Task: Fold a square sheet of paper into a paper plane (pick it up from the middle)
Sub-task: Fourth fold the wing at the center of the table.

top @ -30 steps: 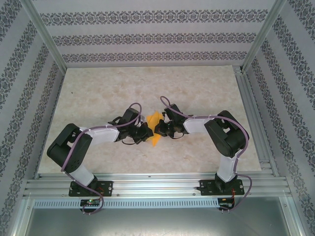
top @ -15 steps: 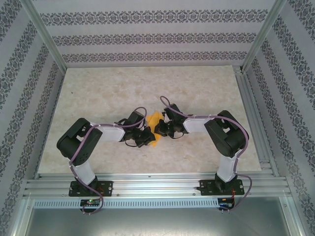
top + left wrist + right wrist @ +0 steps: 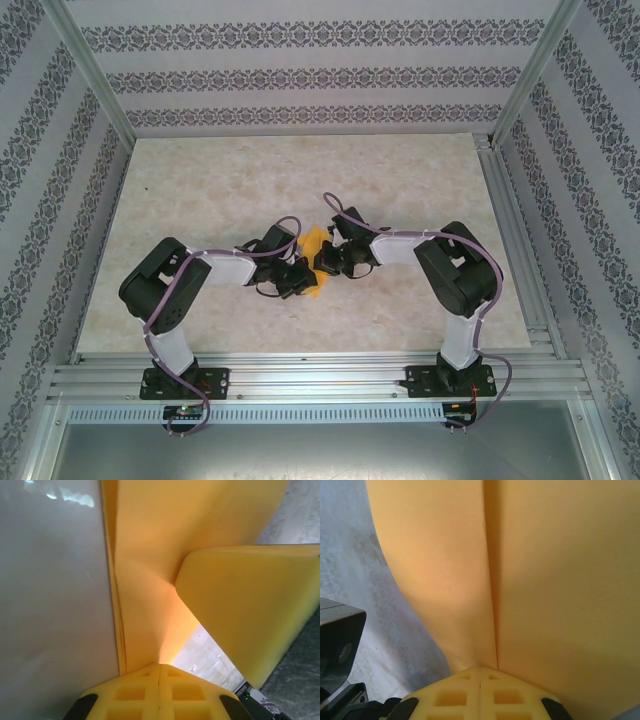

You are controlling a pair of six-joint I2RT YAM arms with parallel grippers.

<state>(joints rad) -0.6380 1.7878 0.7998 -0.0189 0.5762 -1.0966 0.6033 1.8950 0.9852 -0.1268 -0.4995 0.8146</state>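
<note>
The folded orange-yellow paper sheet is held near the middle of the surface, slightly toward its near edge. The left pincer clamps it from the left side, the right pincer from the right side, both closed tight on it

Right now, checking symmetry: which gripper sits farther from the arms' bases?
The right gripper, shut on the paper; the left gripper sits nearer the bases.
</note>
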